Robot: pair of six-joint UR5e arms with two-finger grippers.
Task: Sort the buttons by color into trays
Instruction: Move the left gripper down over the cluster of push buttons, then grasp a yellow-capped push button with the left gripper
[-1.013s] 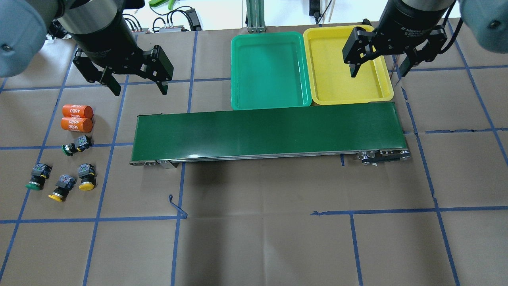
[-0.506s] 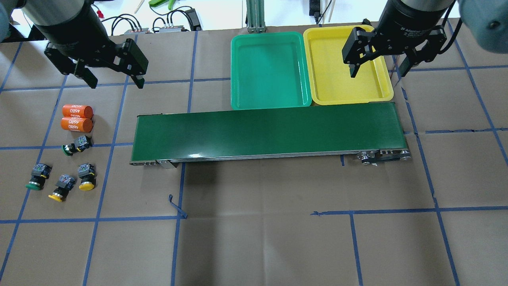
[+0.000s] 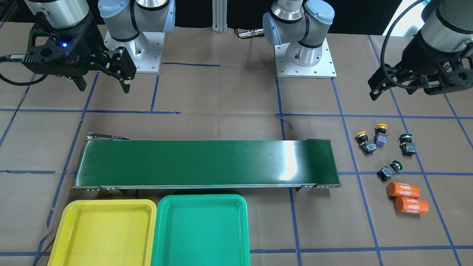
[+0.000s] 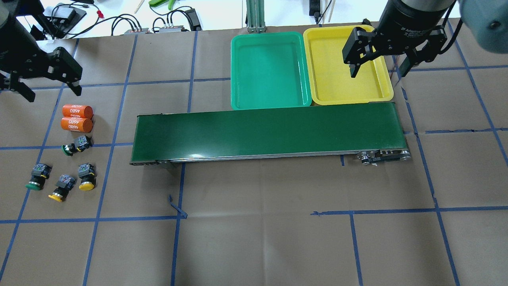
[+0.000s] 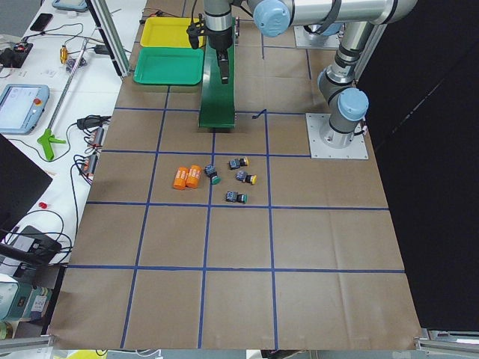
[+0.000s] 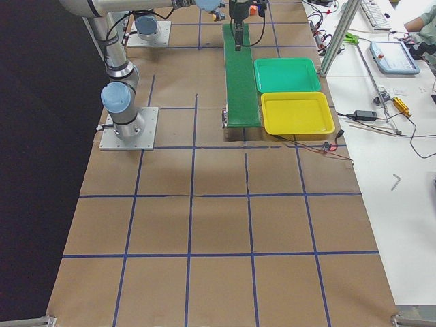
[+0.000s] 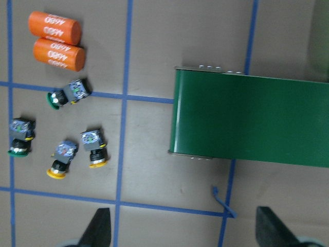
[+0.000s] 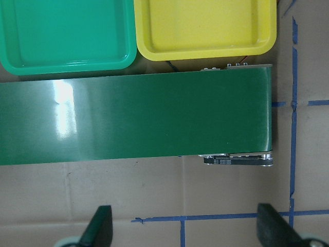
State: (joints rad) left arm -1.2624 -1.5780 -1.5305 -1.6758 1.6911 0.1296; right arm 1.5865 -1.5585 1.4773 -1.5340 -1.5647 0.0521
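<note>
Four buttons lie on the table at my left: a green one [image 4: 73,146], a second green one [image 4: 37,176], a yellow one [image 4: 62,187] and a second yellow one [image 4: 86,177]. They also show in the left wrist view, such as a green button [image 7: 67,94] and a yellow button [image 7: 95,148]. The green tray [image 4: 270,69] and the yellow tray [image 4: 337,79] sit side by side, both empty. My left gripper [image 4: 52,93] is open and empty, high above the table near the conveyor's left end. My right gripper [image 4: 376,72] is open and empty above the conveyor's front edge.
A long dark-green conveyor belt [image 4: 270,131] lies across the middle, in front of the trays. Two orange cylinders printed 4680 [image 4: 77,118] lie just behind the buttons. Blue tape lines mark the brown table. Cables and tools lie beyond the far edge.
My left arm has swung left, from above the conveyor's left part to near its left end. Its jaws stay open. The right arm has not moved.
</note>
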